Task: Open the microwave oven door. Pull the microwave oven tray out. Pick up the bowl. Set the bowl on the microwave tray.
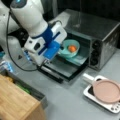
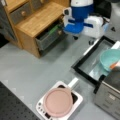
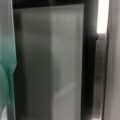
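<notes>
glass of the microwave oven door (image 3: 50,65) fills the wrist view, lying folded down flat. behind it the bowl (image 1: 70,48) sits on the microwave oven tray (image 1: 81,58) at the microwave oven (image 1: 100,35) mouth. jaws hover over the door's front edge, clear of the bowl; they are fully open.

boxy silver-grey microwave oven (image 1: 100,32): brushed metal | dark-framed oven door (image 2: 96,61): glossy glass | light-brown drawer cabinet (image 2: 37,18): matt wood | grey table (image 1: 70,100): matt
</notes>
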### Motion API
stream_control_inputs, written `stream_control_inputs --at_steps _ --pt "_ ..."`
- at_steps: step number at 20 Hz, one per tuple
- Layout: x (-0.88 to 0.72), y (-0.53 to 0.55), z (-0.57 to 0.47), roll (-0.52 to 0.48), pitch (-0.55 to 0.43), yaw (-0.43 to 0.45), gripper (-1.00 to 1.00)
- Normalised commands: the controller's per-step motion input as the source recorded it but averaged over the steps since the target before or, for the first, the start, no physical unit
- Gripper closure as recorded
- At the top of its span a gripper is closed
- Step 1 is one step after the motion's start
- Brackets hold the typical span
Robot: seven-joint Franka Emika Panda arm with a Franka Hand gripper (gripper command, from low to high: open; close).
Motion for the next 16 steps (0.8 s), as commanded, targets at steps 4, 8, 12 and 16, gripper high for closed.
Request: stream_control_inputs --at_steps 4,8,12,16 --pt "0.49 -0.16 0.13 0.098 0.317 0.291 -1.0" --pt "0.31 0.05 -0.11 0.125 0.204 0.204 -1.0" --pt "0.16 0.16 -0.16 0.153 0.091 0.115 -1.0" --pt "0.11 0.11 -0.14 0.161 0.001 0.067 -1.0"
